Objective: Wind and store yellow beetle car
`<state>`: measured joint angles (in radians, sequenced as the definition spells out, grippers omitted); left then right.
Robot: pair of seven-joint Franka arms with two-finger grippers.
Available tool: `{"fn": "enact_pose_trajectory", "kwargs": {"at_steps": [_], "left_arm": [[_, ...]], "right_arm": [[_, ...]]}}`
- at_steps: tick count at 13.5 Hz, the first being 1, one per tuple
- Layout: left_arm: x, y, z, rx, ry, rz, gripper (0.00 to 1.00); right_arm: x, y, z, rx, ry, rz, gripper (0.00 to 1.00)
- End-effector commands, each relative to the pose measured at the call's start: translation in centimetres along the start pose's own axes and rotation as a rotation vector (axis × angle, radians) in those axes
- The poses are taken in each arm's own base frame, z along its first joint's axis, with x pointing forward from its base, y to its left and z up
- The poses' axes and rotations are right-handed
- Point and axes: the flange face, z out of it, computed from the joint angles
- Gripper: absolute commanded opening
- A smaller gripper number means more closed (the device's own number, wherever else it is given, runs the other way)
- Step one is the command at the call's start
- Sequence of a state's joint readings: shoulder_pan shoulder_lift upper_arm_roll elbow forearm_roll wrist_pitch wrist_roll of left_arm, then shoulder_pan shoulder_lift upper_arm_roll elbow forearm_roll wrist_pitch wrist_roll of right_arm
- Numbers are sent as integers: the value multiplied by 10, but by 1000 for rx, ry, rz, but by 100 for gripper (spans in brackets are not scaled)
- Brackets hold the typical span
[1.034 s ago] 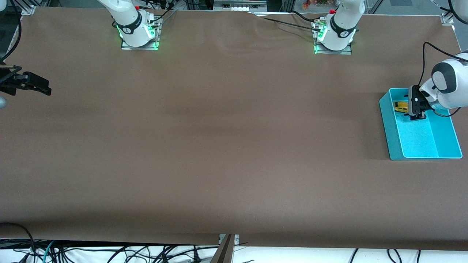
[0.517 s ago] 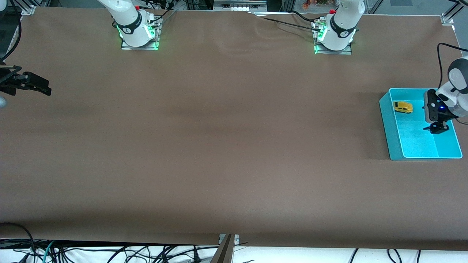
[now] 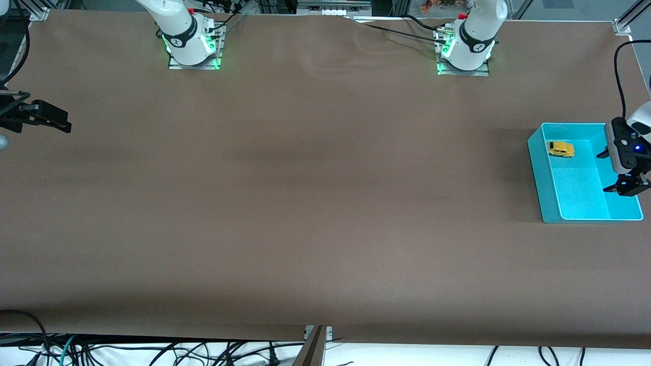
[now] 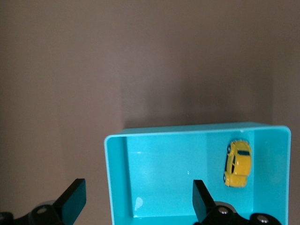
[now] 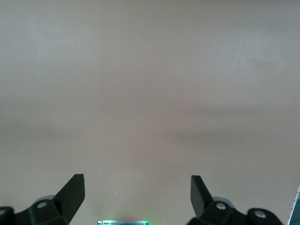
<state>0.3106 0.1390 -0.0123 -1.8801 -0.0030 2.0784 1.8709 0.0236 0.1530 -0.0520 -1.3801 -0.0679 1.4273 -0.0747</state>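
Item one: the turquoise bin, which you had standing on the brown table at the left arm's end. It was a shallow rectangular tray with its long side running toward the front camera. Contents: one object only, the yellow beetle car, resting on its wheels on the bin floor in the corner farthest from the front camera, close to the bin's inner long wall. In the left wrist view the car lay alongside an end wall of the bin, with bare turquoise floor beside it.

Item two: your left gripper. It hung over the bin's outer long wall, toward the bin's camera-side end, well apart from the car and touching nothing. Its fingers were spread wide with nothing between them. The wrist pointed down, and a small blue light showed on the wrist camera housing.

Item three: your right gripper. You had it waiting over the table's edge at the right arm's end, well apart from bin and car. In the right wrist view its fingers were spread wide over bare brown table, holding nothing.
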Motion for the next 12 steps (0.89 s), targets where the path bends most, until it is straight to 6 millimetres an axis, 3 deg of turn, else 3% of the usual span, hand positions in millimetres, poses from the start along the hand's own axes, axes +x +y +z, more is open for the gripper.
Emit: {"fn": "enact_pose_trajectory", "kwargs": {"at_steps": [1, 3, 8, 12], "left_arm": [[23, 0, -42, 11, 20, -215, 100], [49, 2, -73, -7, 22, -417, 100], [117, 5, -120, -26, 1, -822, 100], [161, 7, -137, -48, -42, -1080, 100]], "right_arm": [[-2, 0, -1, 2, 3, 11, 100], [-2, -1, -1, 4, 3, 12, 100], [-2, -1, -1, 4, 5, 12, 100], [-1, -1, 0, 4, 3, 11, 100]]}}
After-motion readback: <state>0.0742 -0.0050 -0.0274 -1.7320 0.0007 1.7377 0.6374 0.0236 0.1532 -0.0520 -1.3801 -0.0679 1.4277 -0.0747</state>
